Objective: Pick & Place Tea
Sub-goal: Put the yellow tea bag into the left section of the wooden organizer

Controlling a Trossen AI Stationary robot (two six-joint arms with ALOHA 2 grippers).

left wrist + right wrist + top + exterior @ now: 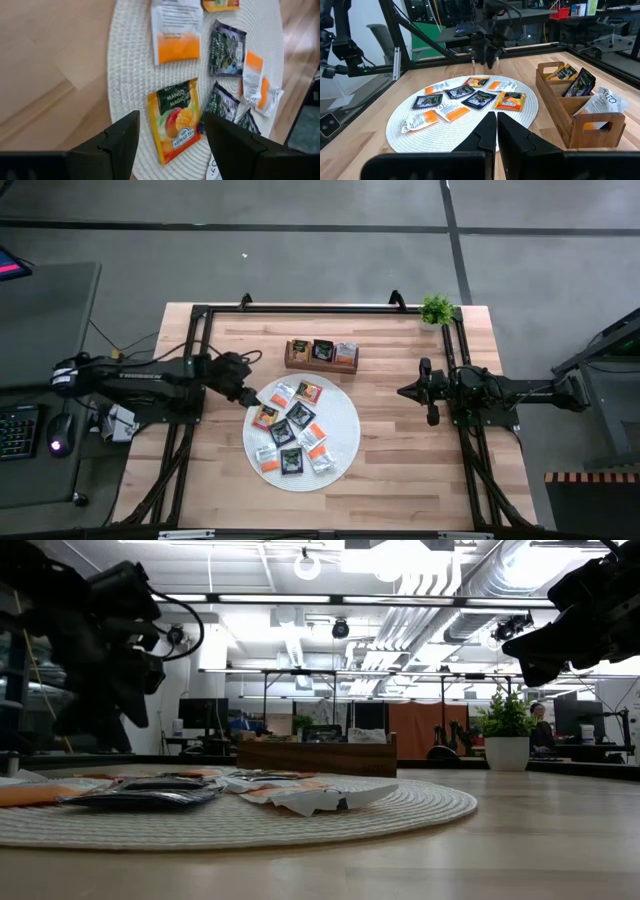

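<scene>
A pale wooden bench (400,430) is carrying a round white woven mat (345,442) strewn with flat square tea sachets (291,460) in orange, black and silver foil. Nearest the working arm, the left pincer (170,137) is hovering with its dark fingers parted and holding nothing, straddling an orange mango sachet (176,119) that is lying flat on the mat's edge directly beneath it, long axis running forward between the fingers. The left arm is plainly the nearer one. Farther across, the right pincer (496,131) is waiting closed and empty beside the mat. Beyond, a brown three-compartment wooden tray (321,364) is already holding several sachets upright.
</scene>
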